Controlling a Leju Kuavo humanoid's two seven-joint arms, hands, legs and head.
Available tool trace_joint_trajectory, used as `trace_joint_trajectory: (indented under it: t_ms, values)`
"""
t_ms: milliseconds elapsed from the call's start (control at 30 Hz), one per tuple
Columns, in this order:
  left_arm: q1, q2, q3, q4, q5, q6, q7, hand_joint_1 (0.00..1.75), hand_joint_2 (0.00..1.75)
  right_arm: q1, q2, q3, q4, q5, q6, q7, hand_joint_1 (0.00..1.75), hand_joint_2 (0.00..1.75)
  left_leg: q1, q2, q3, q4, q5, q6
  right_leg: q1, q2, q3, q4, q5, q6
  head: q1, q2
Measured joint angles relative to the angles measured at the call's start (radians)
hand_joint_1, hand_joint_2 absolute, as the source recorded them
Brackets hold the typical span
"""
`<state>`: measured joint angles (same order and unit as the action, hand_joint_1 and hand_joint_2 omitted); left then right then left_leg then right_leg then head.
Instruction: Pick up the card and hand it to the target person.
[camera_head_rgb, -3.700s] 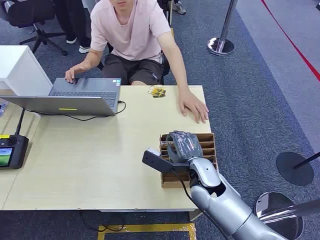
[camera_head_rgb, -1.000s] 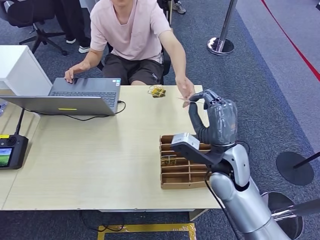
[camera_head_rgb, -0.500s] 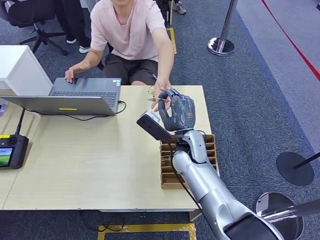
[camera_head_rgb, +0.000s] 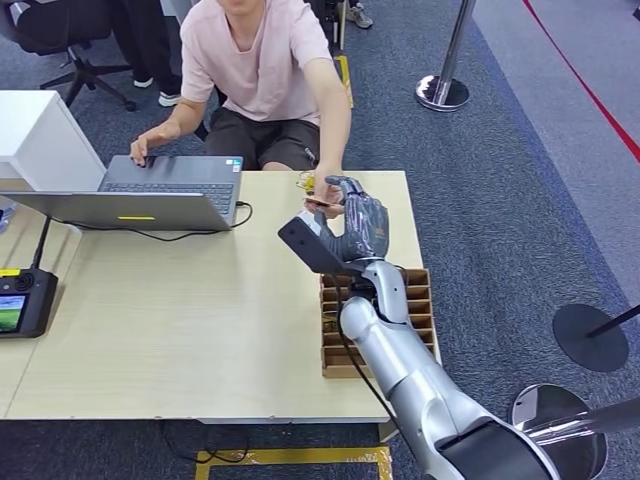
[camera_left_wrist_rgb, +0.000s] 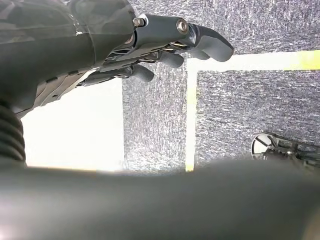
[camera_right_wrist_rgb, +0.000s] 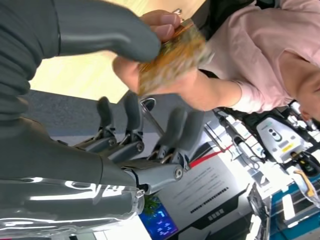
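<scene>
Head view — right hand (camera_head_rgb: 361, 222) raised over the pale wooden table (camera_head_rgb: 189, 320), thin brown card (camera_head_rgb: 317, 202) at its fingertips, the seated person's hand (camera_head_rgb: 326, 190) on it | Left wrist view — left hand (camera_left_wrist_rgb: 113, 35) hangs over carpet, fingers loosely extended, holding nothing | Right wrist view — thumb (camera_right_wrist_rgb: 109, 32) touching the card (camera_right_wrist_rgb: 171, 57), other fingers spread apart; the person's hand (camera_right_wrist_rgb: 170, 85) grips it; cannot tell whether the robot hand grips it too.

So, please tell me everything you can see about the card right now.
The card is thin and flat, with a mottled gold and brown printed face, too blurred to read. It is lifted above the table's far edge, roughly level. The right robot hand has its thumb on one side of the card, while the person's hand grips the other, thumb on top. In the head view it shows as a thin edge.
</scene>
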<state>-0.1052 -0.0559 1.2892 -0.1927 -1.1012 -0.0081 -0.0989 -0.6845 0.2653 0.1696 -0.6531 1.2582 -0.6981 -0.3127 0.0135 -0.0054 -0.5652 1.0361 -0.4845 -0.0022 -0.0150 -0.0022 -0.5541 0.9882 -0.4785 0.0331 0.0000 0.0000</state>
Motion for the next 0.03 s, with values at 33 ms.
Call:
trace_joint_trajectory:
  t_ms: [33]
  values:
    - [0.0, 0.0, 0.0, 0.0, 0.0, 0.0, 0.0, 0.0, 1.75, 0.0, 0.0, 0.0, 0.0, 0.0, 0.0, 0.0, 0.0, 1.75, 0.0, 0.0, 0.0, 0.0, 0.0, 0.0, 0.0, 0.0, 0.0, 0.0, 0.0, 0.0, 0.0, 0.0]
